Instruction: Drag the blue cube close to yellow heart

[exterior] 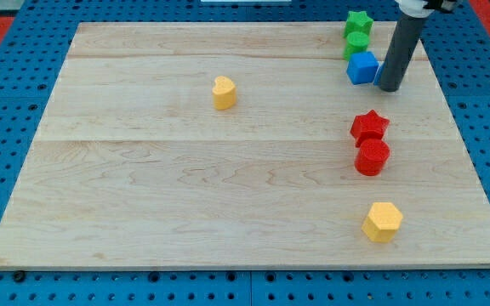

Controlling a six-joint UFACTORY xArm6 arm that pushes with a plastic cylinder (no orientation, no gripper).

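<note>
The blue cube [362, 67] sits near the view's top right on the wooden board [185, 195]. The yellow heart [224, 93] lies well to its left, toward the upper middle. My tip [390, 87] is just right of the blue cube, close to or touching its right side. A sliver of blue shows between the cube and the rod.
A green star [359, 23] and a green block [356, 44] stand just above the blue cube. A red star [369, 126] and a red block [372, 157] lie below it. A yellow hexagon [383, 222] sits at the lower right.
</note>
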